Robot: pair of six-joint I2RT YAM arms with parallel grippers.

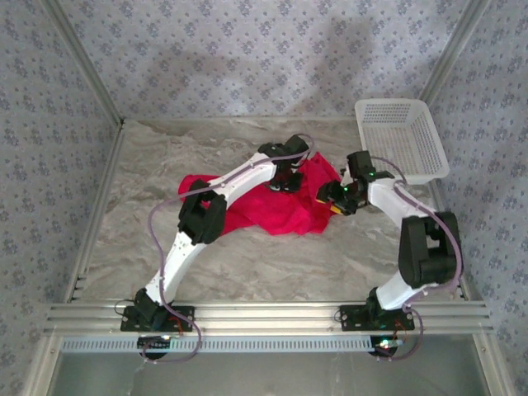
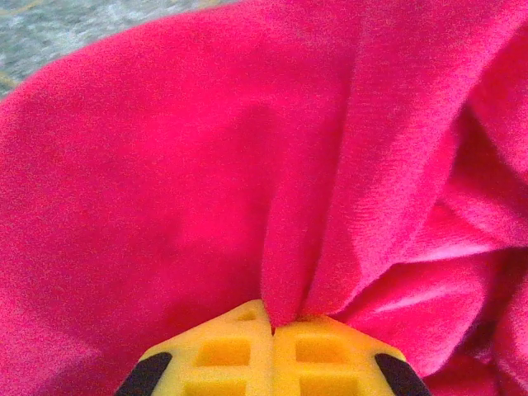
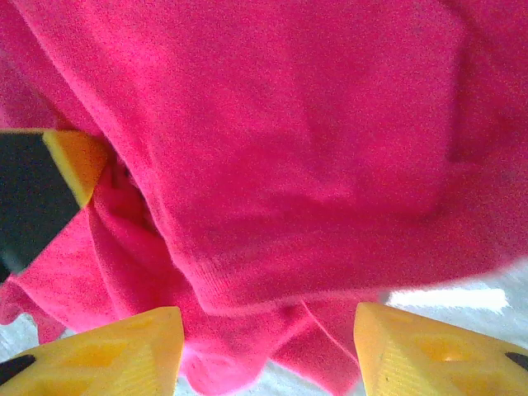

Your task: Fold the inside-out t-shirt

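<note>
You are pinching a fold of the t-shirt (image 1: 285, 213) tight in your left gripper (image 2: 272, 328). Your right gripper (image 3: 268, 332) is gaping wide at its edge. The t-shirt is lying bunched on the table (image 1: 157, 161). Next, probably: grab, then spread it flat.

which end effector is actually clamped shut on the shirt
The left end effector: it is closed tight, pinching a fold of the red t-shirt. The right end effector stands open.

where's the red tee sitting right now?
Top view: the crumpled bright red cloth t-shirt lies mid-table, slightly right of centre, pinched by the left gripper, with the white plastic mesh basket at the far right corner.
</note>
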